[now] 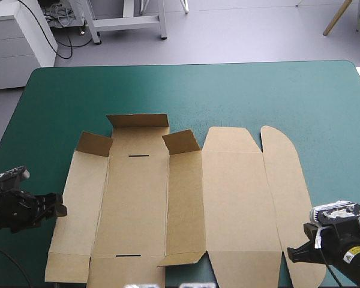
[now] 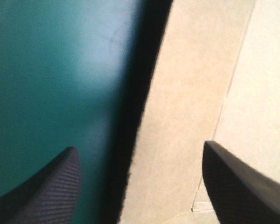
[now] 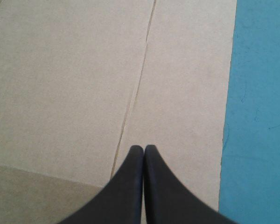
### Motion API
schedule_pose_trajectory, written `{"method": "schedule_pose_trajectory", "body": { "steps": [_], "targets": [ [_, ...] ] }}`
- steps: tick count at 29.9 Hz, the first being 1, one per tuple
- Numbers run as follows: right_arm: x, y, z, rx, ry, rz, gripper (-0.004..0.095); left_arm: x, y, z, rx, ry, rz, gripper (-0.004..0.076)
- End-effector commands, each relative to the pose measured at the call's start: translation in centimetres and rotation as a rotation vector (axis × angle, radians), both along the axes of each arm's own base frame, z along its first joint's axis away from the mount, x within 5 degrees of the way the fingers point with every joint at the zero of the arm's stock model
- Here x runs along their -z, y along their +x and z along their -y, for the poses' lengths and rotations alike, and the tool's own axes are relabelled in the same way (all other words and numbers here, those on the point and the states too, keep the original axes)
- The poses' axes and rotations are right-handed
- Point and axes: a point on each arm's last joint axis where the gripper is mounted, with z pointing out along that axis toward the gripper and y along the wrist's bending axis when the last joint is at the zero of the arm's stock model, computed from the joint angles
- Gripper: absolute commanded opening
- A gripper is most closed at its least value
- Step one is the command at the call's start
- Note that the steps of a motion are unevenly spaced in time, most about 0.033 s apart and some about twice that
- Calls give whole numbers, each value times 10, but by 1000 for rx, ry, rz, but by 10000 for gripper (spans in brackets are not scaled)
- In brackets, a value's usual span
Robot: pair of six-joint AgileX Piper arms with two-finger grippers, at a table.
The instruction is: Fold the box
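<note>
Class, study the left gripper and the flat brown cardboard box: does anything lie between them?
Nothing visible does. The left gripper, fingers apart, is at the left edge of the flat brown board box, with only bare teal-green table cover beside it.

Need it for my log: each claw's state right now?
Left claw: open, empty, over the box edge.
Right claw: closed, nothing between, over the box.

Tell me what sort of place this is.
Probably a robotics lab workbench: a table with a teal-green cover, the brown box lying mostly flat on it, and the left end effector and right end effector at the box's sides.
</note>
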Motion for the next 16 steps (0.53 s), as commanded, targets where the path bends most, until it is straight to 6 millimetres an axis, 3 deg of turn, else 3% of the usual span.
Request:
{"method": "schedule_pose_trajectory", "body": {
  "steps": [1, 6, 12, 16],
  "targets": [
    [-10, 4, 0, 2, 8, 67, -19, 3, -5, 13, 70, -97, 22, 514],
    [-10, 4, 0, 2, 8, 67, -19, 20, -13, 18, 121, -116, -14, 514],
    [-10, 4, -1, -7, 8, 67, -19, 22, -13, 20, 146, -135, 5, 509],
    [-10, 4, -1, -9, 9, 67, -19, 21, -13, 23, 184, -157, 23, 402]
  ]
}}
